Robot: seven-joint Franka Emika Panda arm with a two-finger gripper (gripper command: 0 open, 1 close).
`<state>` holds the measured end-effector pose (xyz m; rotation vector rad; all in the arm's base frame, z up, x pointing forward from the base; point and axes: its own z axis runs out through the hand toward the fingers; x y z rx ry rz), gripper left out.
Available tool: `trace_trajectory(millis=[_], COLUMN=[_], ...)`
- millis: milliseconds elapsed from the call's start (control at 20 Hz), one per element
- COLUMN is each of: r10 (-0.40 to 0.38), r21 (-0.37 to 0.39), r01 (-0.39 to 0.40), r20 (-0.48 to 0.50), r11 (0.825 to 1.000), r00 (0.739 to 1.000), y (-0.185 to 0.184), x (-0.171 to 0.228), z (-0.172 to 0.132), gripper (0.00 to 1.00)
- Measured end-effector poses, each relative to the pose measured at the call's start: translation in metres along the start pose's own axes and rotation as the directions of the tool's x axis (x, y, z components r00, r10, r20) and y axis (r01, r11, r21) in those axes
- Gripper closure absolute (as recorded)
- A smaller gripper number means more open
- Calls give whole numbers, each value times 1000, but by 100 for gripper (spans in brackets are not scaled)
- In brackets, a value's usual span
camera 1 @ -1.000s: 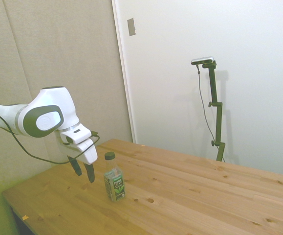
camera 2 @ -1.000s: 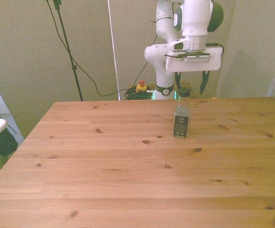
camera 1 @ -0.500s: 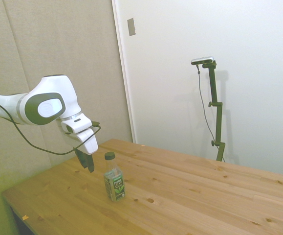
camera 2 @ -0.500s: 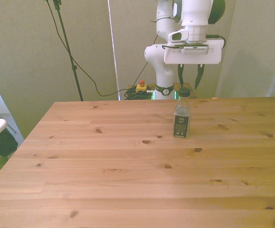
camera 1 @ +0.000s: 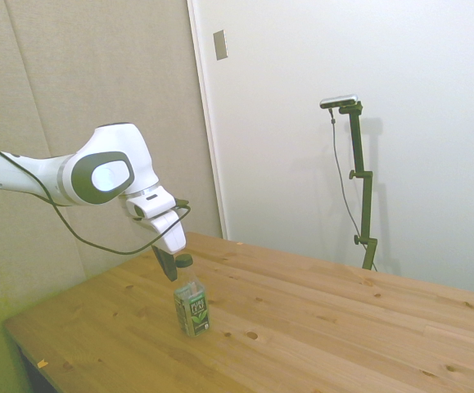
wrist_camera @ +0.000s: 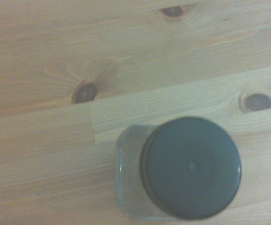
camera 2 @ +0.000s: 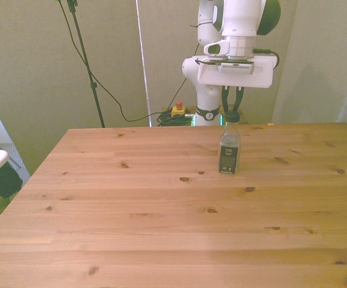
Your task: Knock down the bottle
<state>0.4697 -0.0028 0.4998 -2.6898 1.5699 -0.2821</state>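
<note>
One bottle point(camera 2: 229, 152) standing upright on the table point(camera 2: 161, 228), gripper point(camera 2: 232, 105) right behind its cap, fingers nearly closed, holding nothing

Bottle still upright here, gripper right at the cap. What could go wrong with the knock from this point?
1. The gripper sits at the cap level, so a shallow push may skim over the top and leave the bottle standing.
2. The bottle's squarish base stands flat on the table; it may slide rather than tip.
3. In the side view it stands well in from the table's edge, but a hard hit could perhaps send it off.
</note>
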Motion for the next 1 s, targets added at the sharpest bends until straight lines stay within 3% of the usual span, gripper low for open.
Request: trace_trajectory(millis=[600, 1000], r10=[110, 183], r21=[57, 114], r01=[-107, -171], r20=[-49, -104], r11=[993, 979], r00=[993, 978], y=[-79, -97], x=[72, 125], z=[18, 34], gripper=[100, 100])
